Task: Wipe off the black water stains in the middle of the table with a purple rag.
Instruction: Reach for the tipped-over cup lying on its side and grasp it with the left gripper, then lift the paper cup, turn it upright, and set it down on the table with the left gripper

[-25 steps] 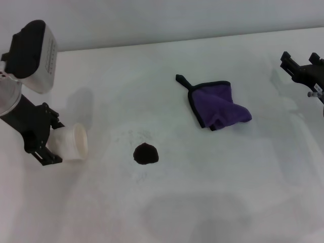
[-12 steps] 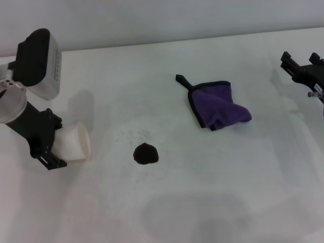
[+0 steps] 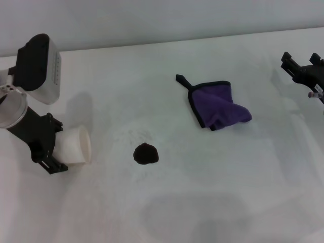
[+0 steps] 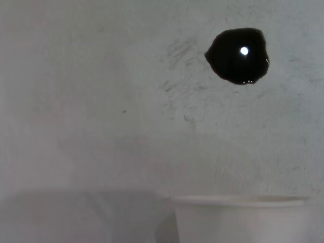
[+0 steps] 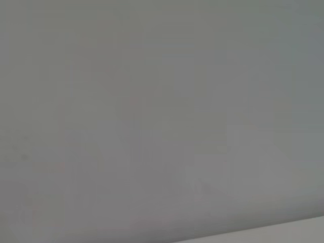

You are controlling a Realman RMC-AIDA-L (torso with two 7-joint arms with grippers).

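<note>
The black water stain [image 3: 146, 153] is a small round dark blot near the middle of the white table [image 3: 202, 197]. It also shows in the left wrist view [image 4: 238, 54]. The purple rag [image 3: 218, 105] with a black hem lies crumpled to the stain's far right, untouched. My left gripper [image 3: 59, 148] is shut on a white paper cup [image 3: 76, 146], held tilted on its side with the mouth toward the stain, left of it. The cup's rim shows in the left wrist view [image 4: 243, 217]. My right gripper [image 3: 299, 70] hangs at the right edge, well apart from the rag.
The tabletop's far edge meets a pale wall at the back. Faint scuff marks lie around the stain. The right wrist view shows only a plain grey surface.
My left arm has swung slightly, and the tilted cup has sunk a little toward the table. The right arm, rag and stain have not moved.
</note>
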